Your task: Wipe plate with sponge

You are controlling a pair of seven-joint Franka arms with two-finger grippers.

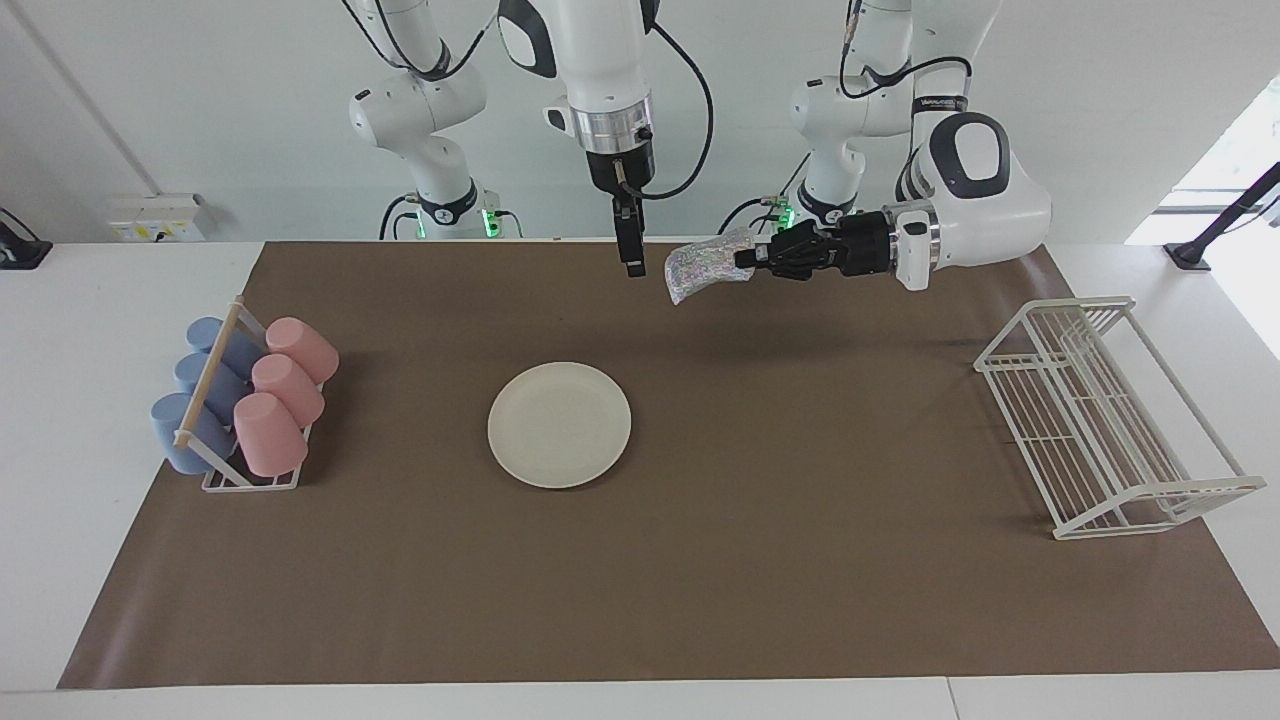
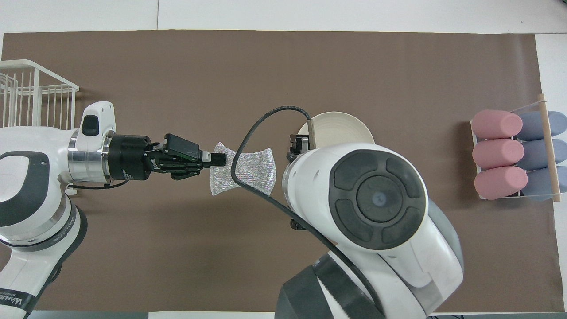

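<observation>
A brown mat [image 1: 700, 560] covers a white table [image 1: 60, 330] in a pale-walled room. The cream plate [image 1: 559, 424] lies flat near the middle of the mat, nothing touching it. At the right arm's end of the table a small rack [image 1: 245, 470] holds blue cups [image 1: 185, 430] and pink cups [image 1: 270, 430] lying on their sides; at the left arm's end stands a white wire rack [image 1: 1100, 420].

The left gripper [image 1: 745, 262] is up in the air over the mat, reaching sideways, its fingers pressed together on one edge of the glittery sponge [image 1: 700, 266], which hangs out from them toward the right gripper [image 1: 632, 266]. That gripper points straight down just beside the sponge, apart from it, its fingers spread and holding nothing.
</observation>
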